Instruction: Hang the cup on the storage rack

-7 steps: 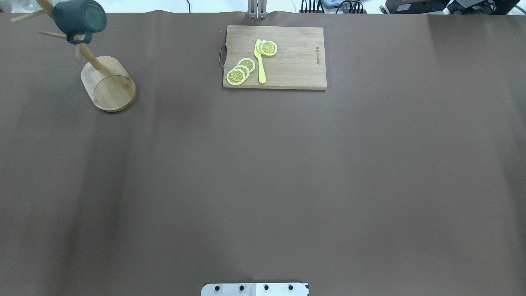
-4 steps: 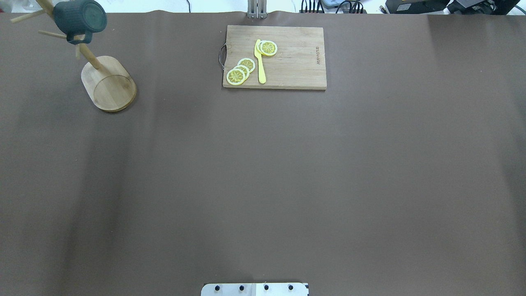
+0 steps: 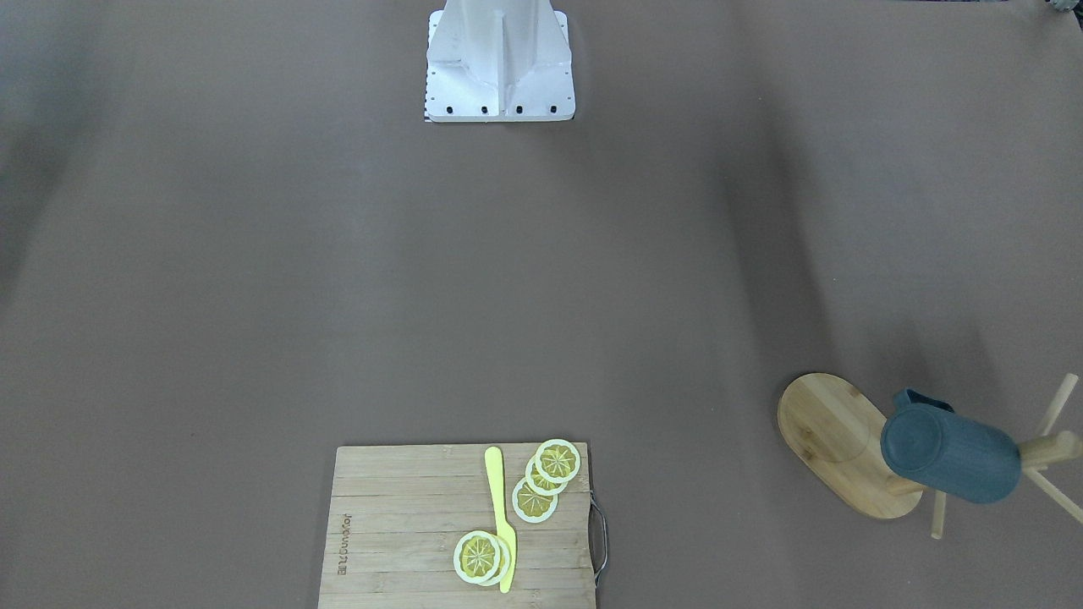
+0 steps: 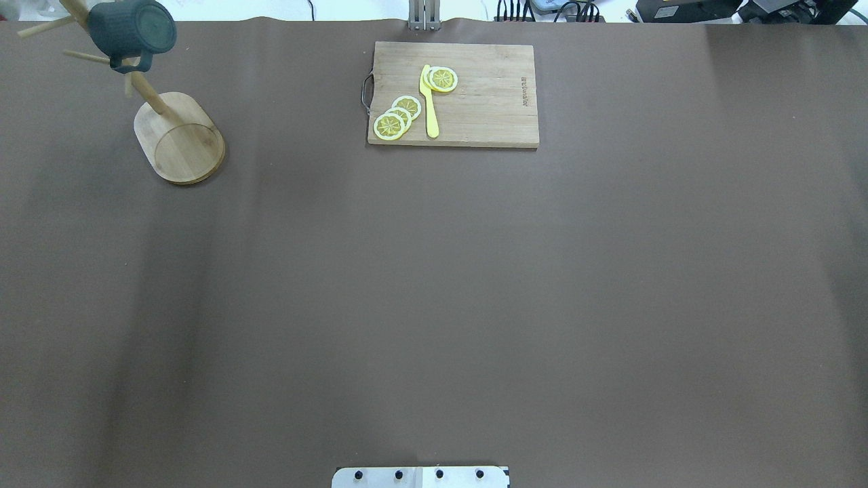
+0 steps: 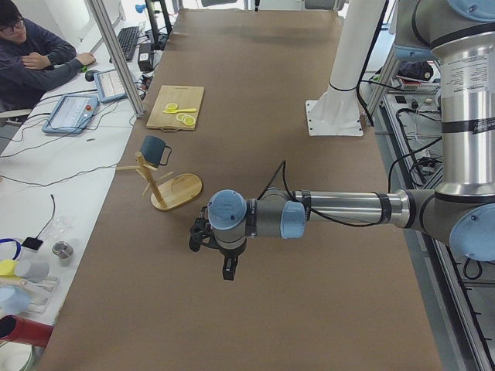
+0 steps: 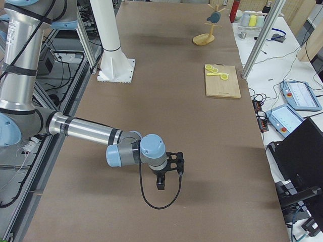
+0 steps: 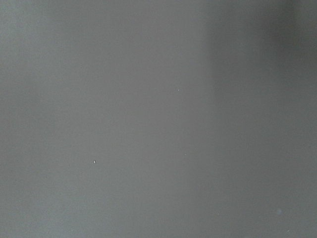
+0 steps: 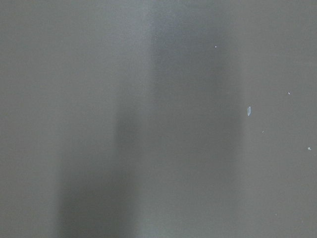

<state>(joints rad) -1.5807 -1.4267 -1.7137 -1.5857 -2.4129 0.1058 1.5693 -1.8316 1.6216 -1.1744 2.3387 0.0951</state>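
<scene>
Lemon slices (image 4: pixel 399 115), yellow knife (image 4: pixel 428 102) on cutting board (image 4: pixel 488 102)

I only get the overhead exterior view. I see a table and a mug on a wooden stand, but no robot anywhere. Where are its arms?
Observer: The side cameras catch them. In the exterior left view the left arm stretches out level above the bare brown table, and the exterior right view shows the right arm doing the same at its end.
Visitor: And is that mug truly hanging, or just leaning on the stand's foot?
Observer: Hanging. Seen from the side in the exterior left view, the cup sits high on the storage rack, with open air between it and the oval base.
</scene>
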